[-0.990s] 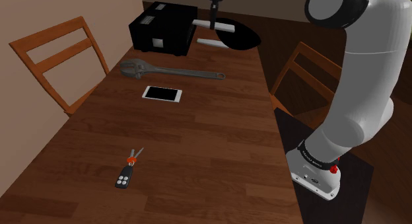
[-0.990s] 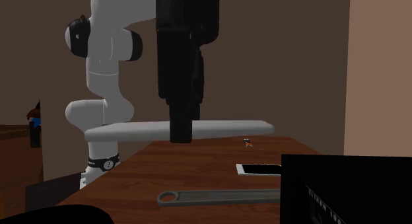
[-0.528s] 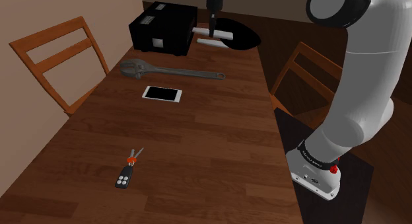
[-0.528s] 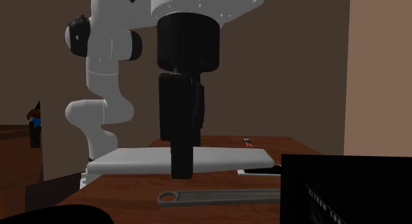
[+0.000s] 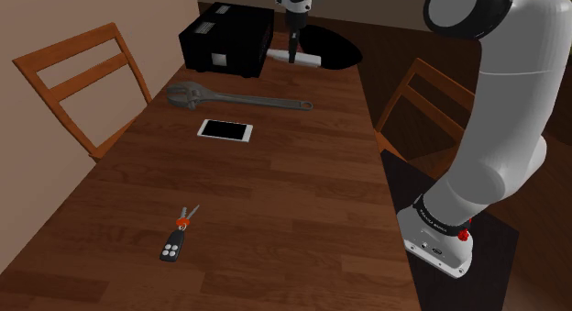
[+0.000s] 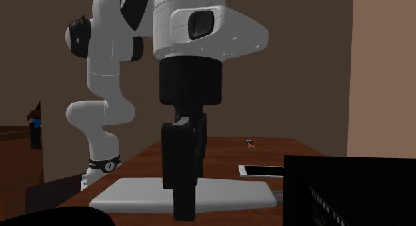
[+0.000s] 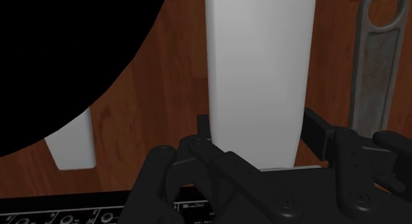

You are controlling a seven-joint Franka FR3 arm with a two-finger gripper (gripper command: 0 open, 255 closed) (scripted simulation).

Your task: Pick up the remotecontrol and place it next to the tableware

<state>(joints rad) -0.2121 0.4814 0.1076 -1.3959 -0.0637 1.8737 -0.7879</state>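
Close to the table's [image 5: 293,199] near edge lies a small key fob [image 5: 172,248] with keys on its ring. Further in, about the middle, a phone [image 5: 225,130] lies flat with its screen up. Just past it a long wrench [image 5: 240,99] stretches across the wood. None of these belongs to the job, and all but the wrench, whose ring end lies close by the gripper, sit well apart from where the arm [image 5: 509,126] is working.

At the far end a black box [image 5: 226,38] fills one corner. Toward the other corner sits a black plate [image 5: 337,50], which I take to be the tableware. The arm reaches the whole length of the table to the gap between them and points the gripper [image 7: 259,130] straight down.

The fingers are drawn in on the white remote [image 7: 257,57], clasping it across its narrow width, so the long body hangs level rather than tipping. It is low over the wood, just beside the plate's rim. I cannot tell whether it touches the table yet. A short white piece [image 7: 69,147] pokes out from under the plate's rim alongside it.

I judge the placing nearly done, with only the setting down and the letting go left. If the remote is not yet resting on the table, opening now would drop it against the rim.
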